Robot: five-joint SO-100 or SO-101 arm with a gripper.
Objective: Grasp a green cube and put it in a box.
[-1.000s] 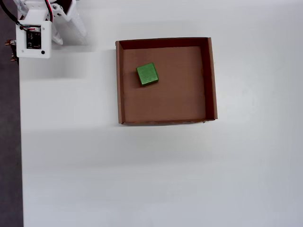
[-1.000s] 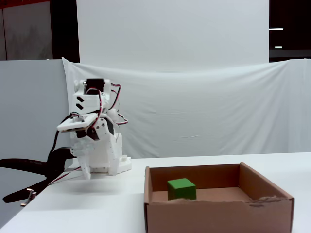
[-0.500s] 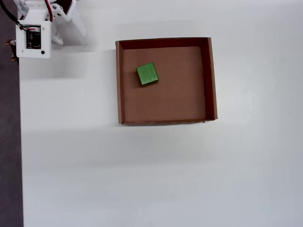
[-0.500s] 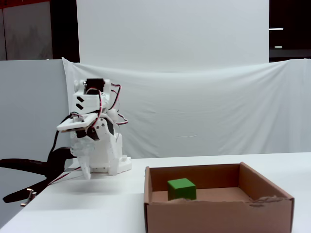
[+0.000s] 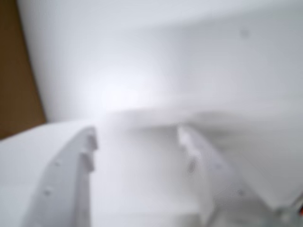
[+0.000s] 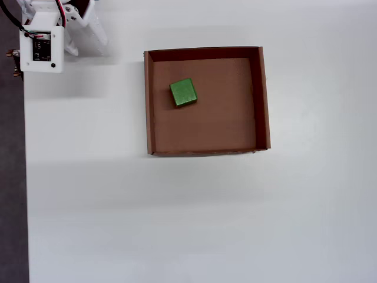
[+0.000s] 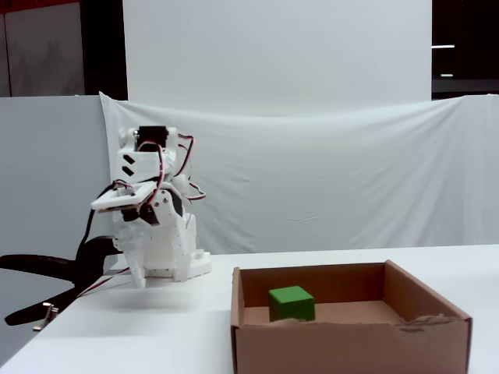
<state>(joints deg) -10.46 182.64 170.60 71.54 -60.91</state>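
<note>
Task looks done: green cube [image 6: 183, 92] lies inside the box [image 6: 263, 94], gripper [image 5: 137, 137] w/ fingers apart & empty, folded near arm base

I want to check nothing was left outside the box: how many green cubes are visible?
1. The green cube lies on the floor of the box, toward its upper-left part in the overhead view. No other cube shows on the table.

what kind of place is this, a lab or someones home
Probably a makeshift robot recording setup: a white sheet backdrop, a bare white table, and just a cardboard box holding a green cube.
</note>
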